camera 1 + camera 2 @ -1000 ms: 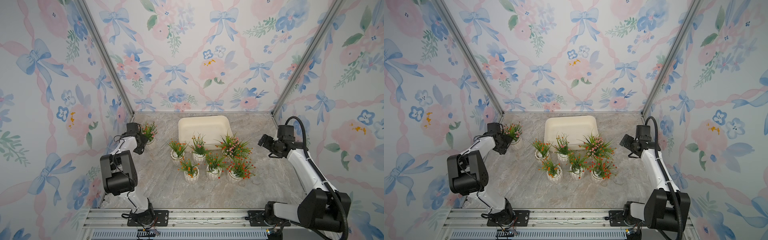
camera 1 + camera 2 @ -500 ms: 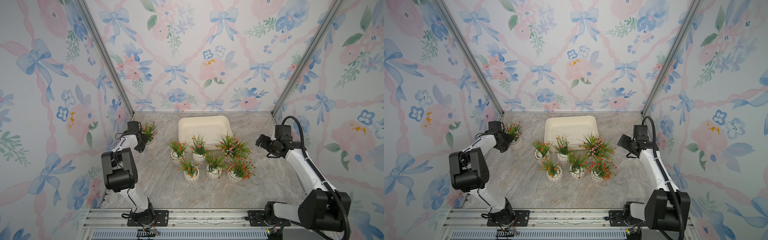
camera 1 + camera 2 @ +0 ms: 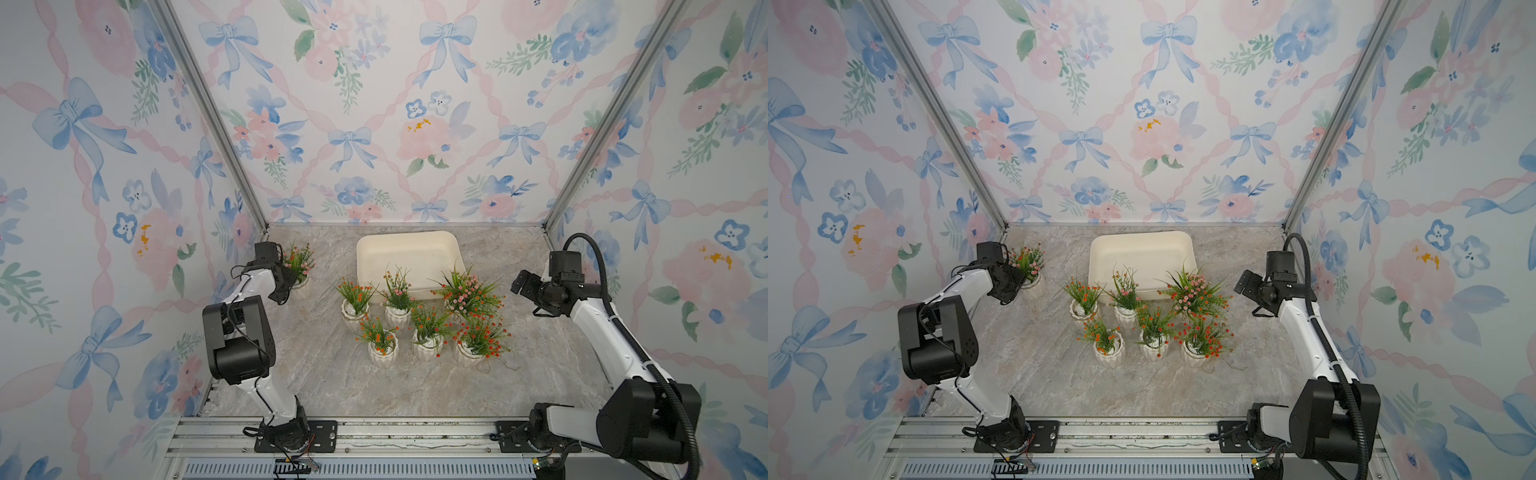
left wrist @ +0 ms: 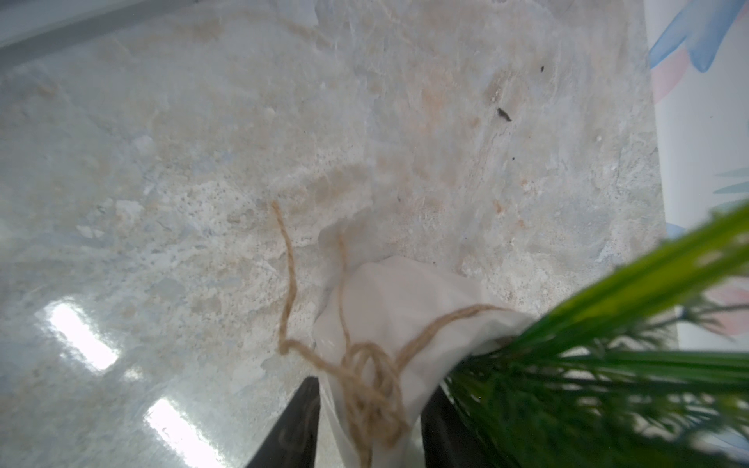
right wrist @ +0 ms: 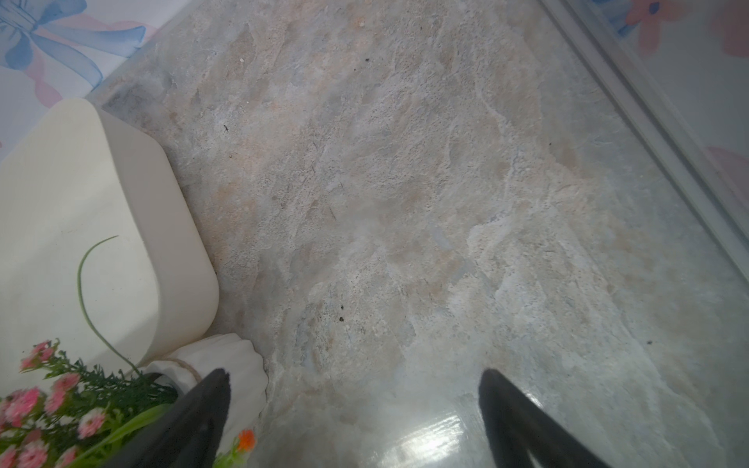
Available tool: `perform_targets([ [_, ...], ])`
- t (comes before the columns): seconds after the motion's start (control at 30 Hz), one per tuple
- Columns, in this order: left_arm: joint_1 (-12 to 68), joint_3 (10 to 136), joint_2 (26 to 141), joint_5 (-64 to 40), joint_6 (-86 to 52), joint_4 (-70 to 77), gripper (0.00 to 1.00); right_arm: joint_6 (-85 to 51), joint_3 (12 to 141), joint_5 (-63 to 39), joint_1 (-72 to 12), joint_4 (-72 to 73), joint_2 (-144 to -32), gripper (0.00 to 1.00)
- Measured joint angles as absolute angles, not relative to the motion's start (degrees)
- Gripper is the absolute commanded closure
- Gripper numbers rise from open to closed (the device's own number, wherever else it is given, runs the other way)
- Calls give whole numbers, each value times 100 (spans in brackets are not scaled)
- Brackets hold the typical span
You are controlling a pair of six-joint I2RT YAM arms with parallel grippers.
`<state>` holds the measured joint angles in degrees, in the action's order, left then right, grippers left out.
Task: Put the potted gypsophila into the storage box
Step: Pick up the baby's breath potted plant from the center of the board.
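Your left claw (image 4: 369, 389) straddles a potted gypsophila (image 4: 405, 291), fingers (image 4: 292, 429) at both sides; you can't tell if it's clenched. White ribbed pot, twine (image 4: 364, 364) round it, pink blossoms, on the bench (image 3: 332, 382), well left of the storage box (image 3: 407, 257).

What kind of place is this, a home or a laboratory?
Likely a staged robot test booth, not a home: floral wallpaper panels in metal framing, a marble-look tabletop, and two arms bolted to a rail.
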<state>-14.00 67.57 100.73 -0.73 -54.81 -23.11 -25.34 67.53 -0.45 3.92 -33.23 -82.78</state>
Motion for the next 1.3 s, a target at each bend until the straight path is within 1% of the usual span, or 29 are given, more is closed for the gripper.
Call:
perform_targets([
  [0.3,-1400,6766,10073,-78,-5415,-2283,60,-2530,6672,-43,395,-3323,-8278,3],
  [0.33,-1400,6764,10073,-80,-5404,-2281,63,-2530,6670,-43,397,-3321,-8278,3],
  [0.37,-1400,6761,10073,-95,-5393,-2279,65,-2530,6670,-43,397,-3319,-8278,3],
  [0.67,-1428,6755,10073,-167,-5240,-2237,67,-2530,6624,-47,447,-3277,-8272,3],
  [0.73,-1439,6755,10073,-189,-5201,-2239,76,-2530,6584,-47,456,-3277,-8272,3],
  [1.1,-1470,6716,10033,-200,-5096,-2182,77,-2526,6536,-89,528,-3275,-8235,3],
  [1.13,-1470,6700,10022,-200,-5089,-2171,79,-2526,6536,-91,530,-3275,-8235,3],
  [1.17,-1470,6696,10014,-196,-5061,-2171,84,-2526,6536,-95,530,-3275,-8235,3],
  [1.2,-1472,6696,9998,-169,-5015,-2176,86,-2526,6536,-104,530,-3275,-8235,3],
  [1.3,-1533,6663,9924,-73,-4960,-2322,86,-2526,6536,-115,532,-3275,-8224,3],
])
